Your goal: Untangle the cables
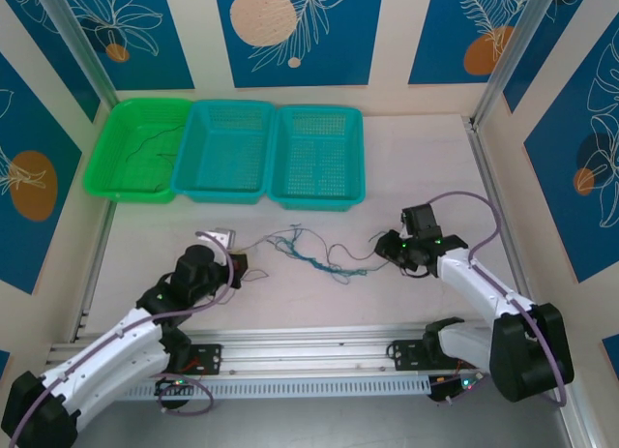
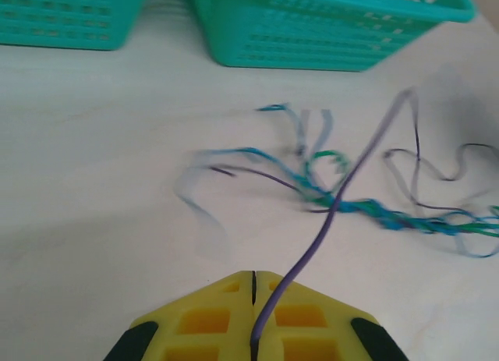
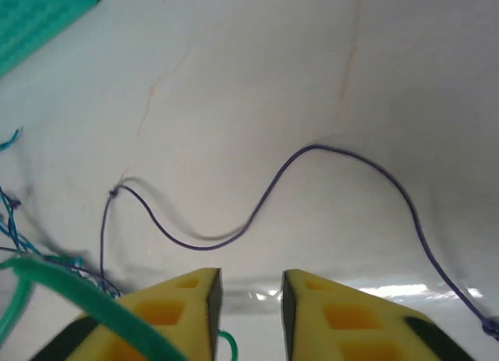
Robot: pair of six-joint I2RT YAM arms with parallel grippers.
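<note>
The cables (image 1: 309,254) lie as a loose tangle of blue, teal and purple strands on the table between the two arms. My left gripper (image 1: 238,265) sits at the tangle's left end. In the left wrist view it (image 2: 253,277) is shut on a purple cable (image 2: 351,182) that rises toward a twisted blue-teal bundle (image 2: 405,219). My right gripper (image 1: 387,247) is at the tangle's right end. Its jaws (image 3: 251,289) stand open above a thin purple cable (image 3: 265,197) on the table, and a green strand (image 3: 78,295) crosses the left finger.
Three baskets stand in a row at the back: a green one (image 1: 108,163) with a thin dark wire (image 1: 155,143) in it, and two teal ones (image 1: 224,192) (image 1: 319,201). A metal rail (image 1: 309,346) runs along the near edge.
</note>
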